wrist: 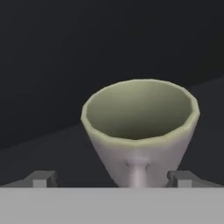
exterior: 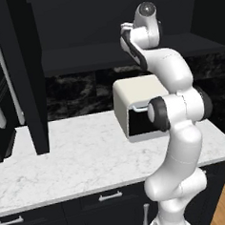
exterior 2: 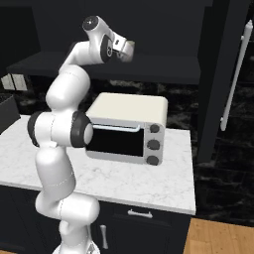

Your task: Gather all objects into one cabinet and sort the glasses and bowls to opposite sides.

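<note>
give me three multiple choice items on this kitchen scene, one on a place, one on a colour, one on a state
1. Where does the toaster oven stand?
A. on the white marble counter
B. on the wooden floor
C. on the cabinet's shelf board

2. What colour is the inside of the mug in the hand view?
A. bright red
B. pale olive-cream
C. deep blue

3. How does the gripper stand?
A. shut tight with nothing between the fingers
B. clamped on the toaster oven's handle
C. open, a fingertip on each side of the mug

Answers: 1 A, the oven sits on the marble top below the dark cabinet. 2 B, the hand view looks into its pale greenish-cream bowl. 3 C, the two tips stand wide apart, clear of the mug's sides.
</note>
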